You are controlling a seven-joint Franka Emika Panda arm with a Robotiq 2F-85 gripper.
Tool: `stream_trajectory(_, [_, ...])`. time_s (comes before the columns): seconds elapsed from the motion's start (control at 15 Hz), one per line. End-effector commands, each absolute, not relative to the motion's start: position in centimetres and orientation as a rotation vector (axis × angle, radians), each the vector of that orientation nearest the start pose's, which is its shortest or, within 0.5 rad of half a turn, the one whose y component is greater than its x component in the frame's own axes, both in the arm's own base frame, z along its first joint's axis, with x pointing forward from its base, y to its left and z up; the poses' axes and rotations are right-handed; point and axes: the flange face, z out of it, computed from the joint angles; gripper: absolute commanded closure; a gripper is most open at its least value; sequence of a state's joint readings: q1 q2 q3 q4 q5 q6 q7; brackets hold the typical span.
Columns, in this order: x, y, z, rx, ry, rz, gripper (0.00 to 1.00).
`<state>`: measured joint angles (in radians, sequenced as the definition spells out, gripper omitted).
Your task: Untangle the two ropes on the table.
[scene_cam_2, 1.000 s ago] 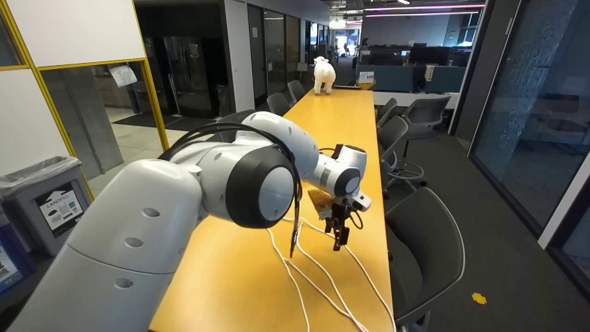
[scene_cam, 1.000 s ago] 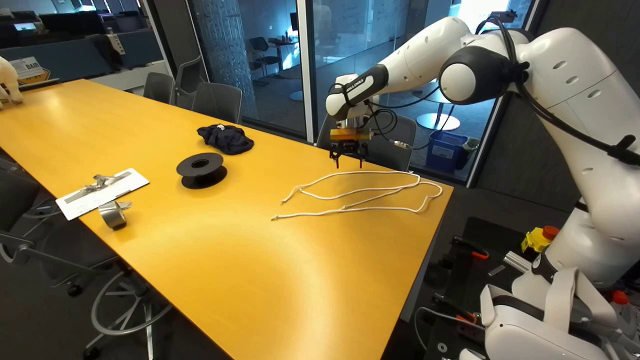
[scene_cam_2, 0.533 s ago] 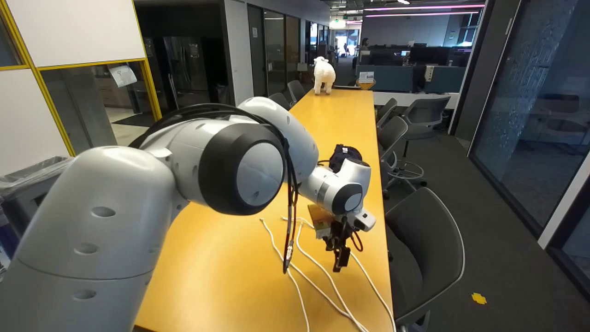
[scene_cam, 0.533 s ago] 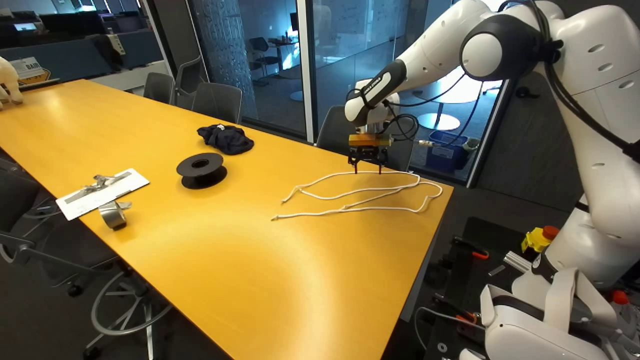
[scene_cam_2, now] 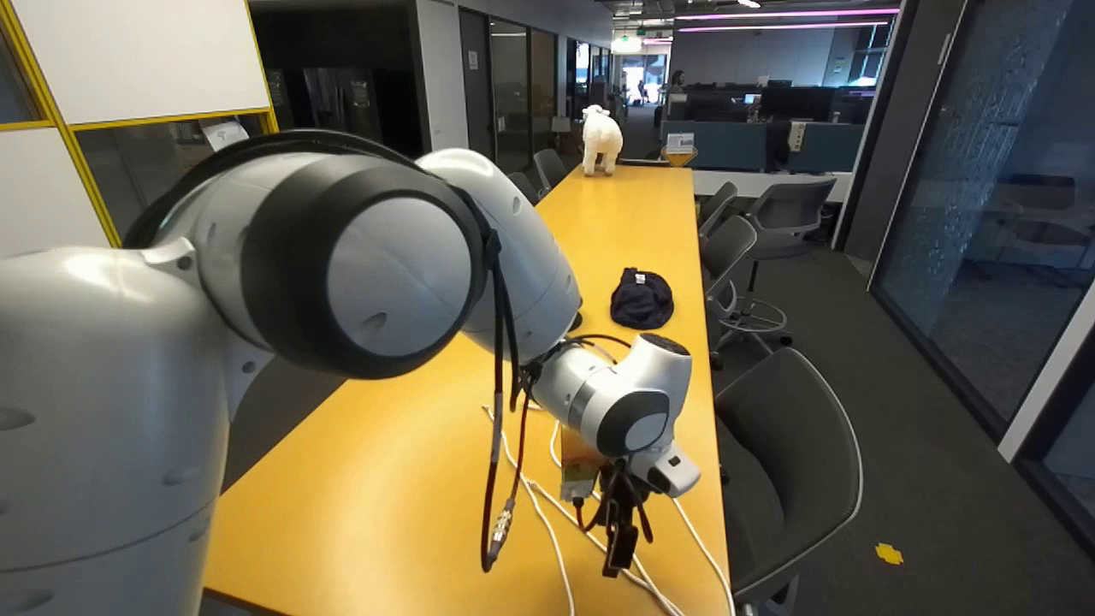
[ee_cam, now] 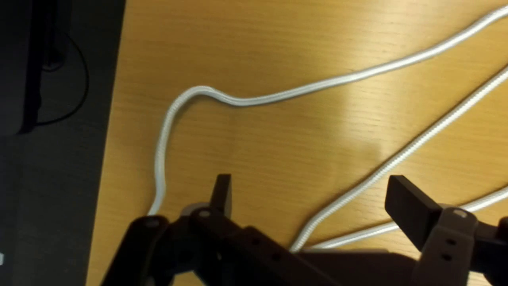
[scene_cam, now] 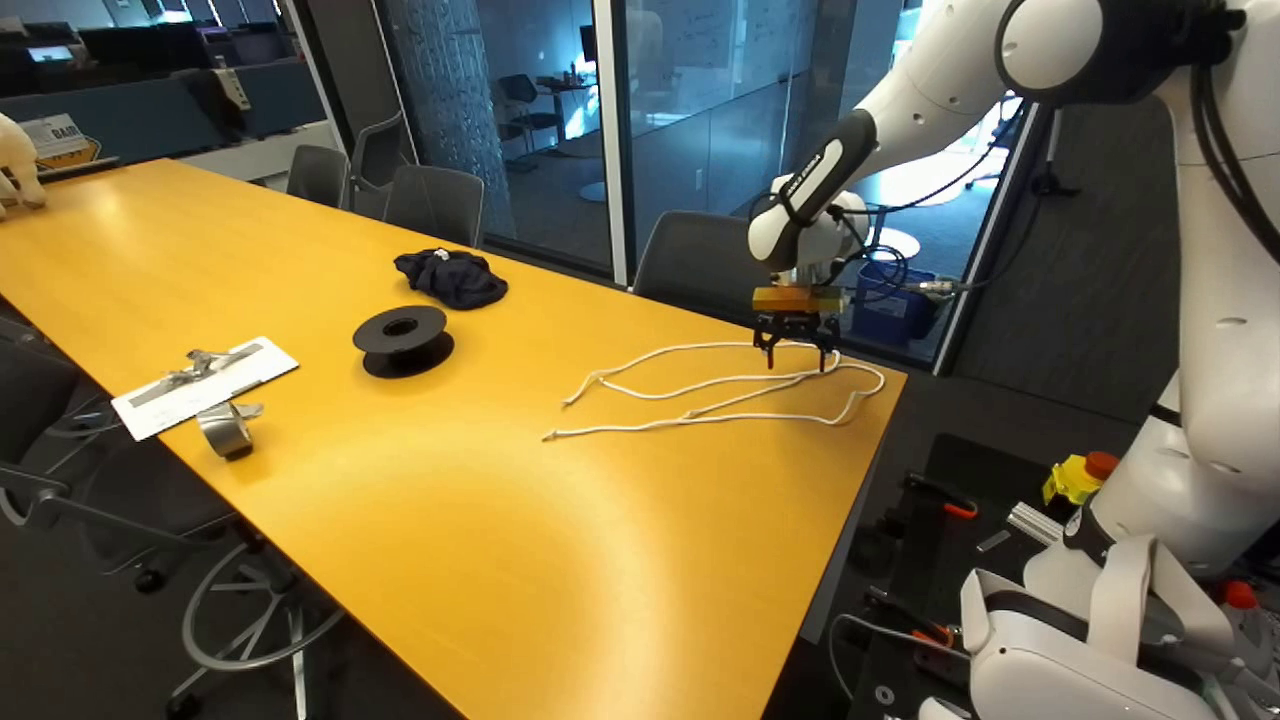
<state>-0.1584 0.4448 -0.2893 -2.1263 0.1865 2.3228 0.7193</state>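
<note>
In an exterior view, the two ropes [scene_cam: 740,379] lie on the table [scene_cam: 520,520] near its short end, in long wavy loops that cross in places, with loose ends pointing down the table's length. The gripper [scene_cam: 797,365] hangs over that same end of the table, pointing down above the ropes, its jaws standing apart. Farther along the table is a black spool [scene_cam: 403,343]; a dark cloth [scene_cam: 455,278] lies near one long edge of the table, while a flat white board [scene_cam: 210,388] and a roll of silver tape [scene_cam: 228,432] lie by the opposite long edge. In an exterior view, the robot arm [scene_cam_2: 368,265] reaches over the table and hides part of the ropes; a chair [scene_cam_2: 791,466] stands beside the table's long edge, and a white toy sheep [scene_cam_2: 601,141] stands at the table's far end. In the wrist view, the jaws are wide apart above the table. One stretch of rope shows between the fingers [ee_cam: 223,194] and another passes beneath one of them; a third bends close to the table's edge. The fingers do not touch the ropes.
</note>
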Motion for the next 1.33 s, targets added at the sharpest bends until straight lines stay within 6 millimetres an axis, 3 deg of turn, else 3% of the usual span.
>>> stream_trajectory(0.0, [46.5, -22.9, 19.1, -2.46, 2.038, 0.288, 0.0])
stream_trajectory(0.33, [46.4, -23.7, 18.1, -2.378, 2.191, 0.265, 0.0])
stream_trajectory(0.73, [45.2, -26.4, 17.7, -2.192, 2.433, 0.24, 0.0])
stream_trajectory(1.27, [43.5, -28.6, 15.1, -2.059, 2.58, 0.317, 0.0])
